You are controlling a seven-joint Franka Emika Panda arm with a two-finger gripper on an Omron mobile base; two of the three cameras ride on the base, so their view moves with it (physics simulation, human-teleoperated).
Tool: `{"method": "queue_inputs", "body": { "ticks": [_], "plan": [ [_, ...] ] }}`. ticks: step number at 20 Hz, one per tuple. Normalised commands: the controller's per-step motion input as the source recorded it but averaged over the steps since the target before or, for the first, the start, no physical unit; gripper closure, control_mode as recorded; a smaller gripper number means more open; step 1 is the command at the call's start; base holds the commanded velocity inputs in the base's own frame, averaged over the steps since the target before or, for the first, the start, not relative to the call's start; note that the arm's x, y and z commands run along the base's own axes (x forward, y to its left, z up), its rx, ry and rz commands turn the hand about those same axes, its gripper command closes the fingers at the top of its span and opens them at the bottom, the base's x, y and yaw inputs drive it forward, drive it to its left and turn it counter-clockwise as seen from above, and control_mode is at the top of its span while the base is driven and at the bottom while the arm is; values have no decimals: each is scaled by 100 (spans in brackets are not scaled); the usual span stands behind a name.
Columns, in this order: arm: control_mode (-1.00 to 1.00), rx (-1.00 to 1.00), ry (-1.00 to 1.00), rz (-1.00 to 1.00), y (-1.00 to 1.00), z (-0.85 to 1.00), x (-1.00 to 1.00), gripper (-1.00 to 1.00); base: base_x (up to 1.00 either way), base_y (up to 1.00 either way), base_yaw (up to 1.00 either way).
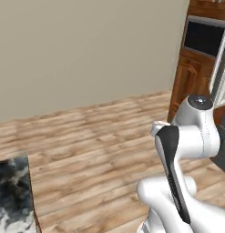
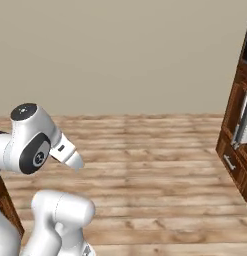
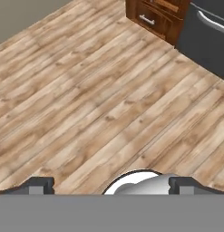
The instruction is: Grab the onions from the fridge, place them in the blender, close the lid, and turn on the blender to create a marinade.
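In the hand view my gripper (image 3: 112,186) hangs over bare wooden floor. It is open, with its two dark fingertips (image 3: 38,186) far apart and nothing between them. The fridge (image 3: 208,41) is a dark grey front with a long pale curved handle in that view's top right corner, well away from the gripper. A grey steel edge (image 1: 222,68) at the right border of the left base view may be the same fridge. My arm (image 1: 186,150) is folded low in front of the base. The onions, the blender and the lid are out of view.
Brown wooden drawers (image 3: 154,18) stand beside the fridge, also seen as cabinets (image 2: 237,160). A tall brown cabinet holds a black built-in oven (image 1: 202,38). A dark marble counter corner (image 1: 11,195) juts in at lower left. Wooden floor (image 2: 145,165) stretches to a beige wall.
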Motion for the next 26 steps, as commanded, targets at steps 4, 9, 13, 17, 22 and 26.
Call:
{"method": "queue_inputs", "body": {
  "ticks": [4, 9, 13, 17, 22, 26],
  "plan": [
    [100, 0, 0, 0, 0, 0, 0, -100, 55, -14, -61],
    [100, 0, 0, 0, 0, 0, 0, -100, 62, -24, -64],
    [100, 0, 0, 0, 0, 0, 0, -100, 62, -21, -66],
    [100, 0, 0, 0, 0, 0, 0, -100, 74, 0, -65],
    [100, 0, 0, 0, 0, 0, 0, -100, 94, 6, -53],
    [100, 0, 0, 0, 0, 0, 0, -100, 100, 9, -44]
  ]
}}
